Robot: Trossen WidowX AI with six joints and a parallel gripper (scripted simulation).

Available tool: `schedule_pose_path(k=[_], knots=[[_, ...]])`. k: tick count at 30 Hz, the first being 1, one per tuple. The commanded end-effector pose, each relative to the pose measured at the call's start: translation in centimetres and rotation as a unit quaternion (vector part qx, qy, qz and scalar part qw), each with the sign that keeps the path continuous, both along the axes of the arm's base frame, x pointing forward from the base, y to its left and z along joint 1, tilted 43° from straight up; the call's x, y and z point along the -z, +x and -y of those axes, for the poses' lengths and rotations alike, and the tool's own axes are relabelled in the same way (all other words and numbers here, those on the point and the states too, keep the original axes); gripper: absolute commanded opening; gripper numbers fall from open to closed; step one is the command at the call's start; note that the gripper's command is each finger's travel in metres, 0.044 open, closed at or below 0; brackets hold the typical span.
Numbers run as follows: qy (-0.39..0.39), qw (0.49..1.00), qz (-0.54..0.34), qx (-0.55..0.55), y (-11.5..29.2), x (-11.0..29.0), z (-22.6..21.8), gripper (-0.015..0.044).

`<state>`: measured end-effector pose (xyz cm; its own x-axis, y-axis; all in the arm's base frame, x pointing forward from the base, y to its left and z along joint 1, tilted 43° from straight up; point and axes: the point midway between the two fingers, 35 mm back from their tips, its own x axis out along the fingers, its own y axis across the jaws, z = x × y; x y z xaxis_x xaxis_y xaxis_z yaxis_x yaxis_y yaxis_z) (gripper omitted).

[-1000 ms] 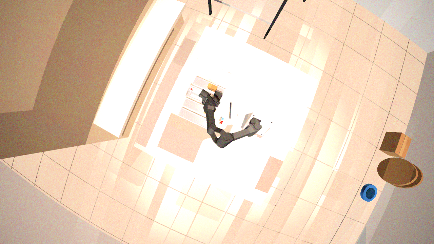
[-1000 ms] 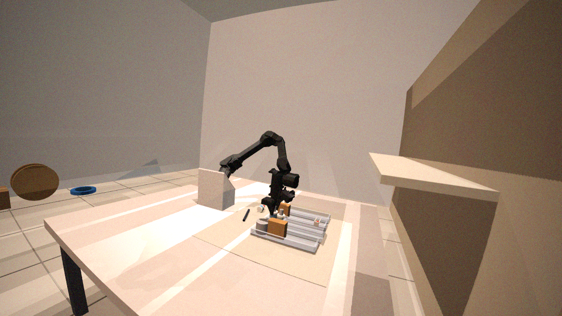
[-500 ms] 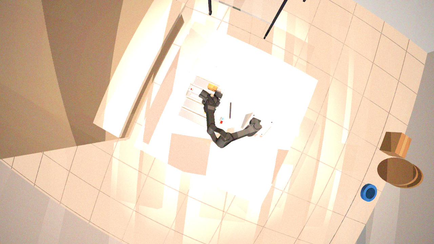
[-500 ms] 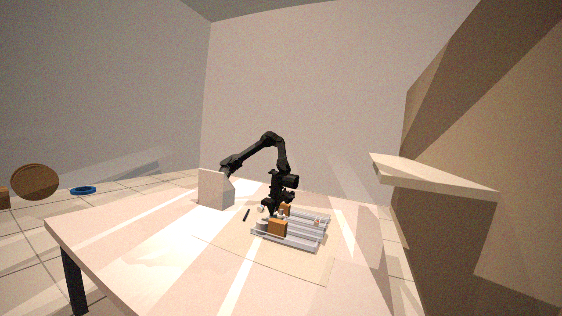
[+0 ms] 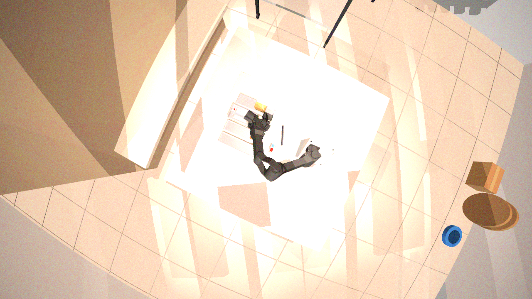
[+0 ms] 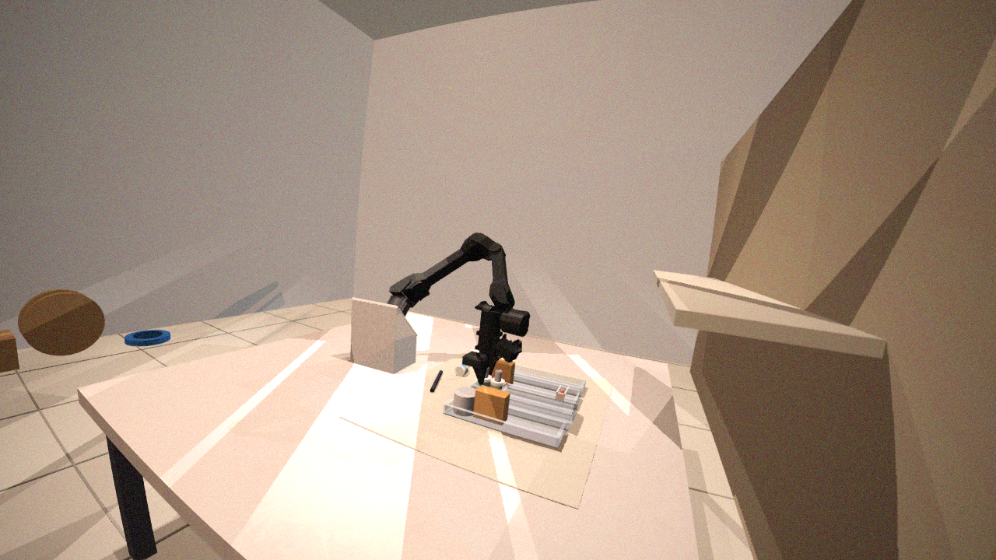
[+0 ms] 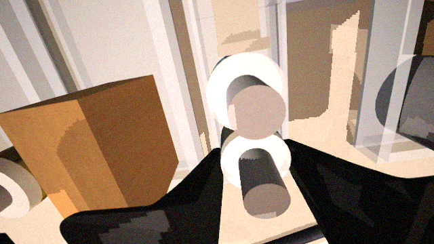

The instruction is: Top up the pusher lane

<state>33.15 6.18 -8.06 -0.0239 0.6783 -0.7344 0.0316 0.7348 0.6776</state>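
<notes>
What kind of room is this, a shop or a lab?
Probably a bare test room staged like a shop shelf: a lone table on a tiled floor, a grey tray of product lanes, and one black arm whose claw holds a jar.

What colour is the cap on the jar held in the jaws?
Grey-beige cap on a white jar, clearest in the wrist view.

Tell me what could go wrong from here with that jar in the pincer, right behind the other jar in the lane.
1. The pincer is shut on the loose jar, which looks pressed against the lane's jar. Opening before it sits behind the front stop could let the pusher snap the row forward.
2. The orange box stands close beside one finger; drifting sideways might bump it.
3. Pushing off-centre may tip either jar against the lane rail.
</notes>
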Motion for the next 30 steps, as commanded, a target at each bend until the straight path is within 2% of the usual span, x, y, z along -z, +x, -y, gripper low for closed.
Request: schedule_pose_path(k=[1,30], knots=[[0.002,1.000,0.006,0.003,0.35,-0.02,-0.11,0.0000],[0.002,1.000,0.006,0.003,-0.15,0.08,-0.22,0.0000]])
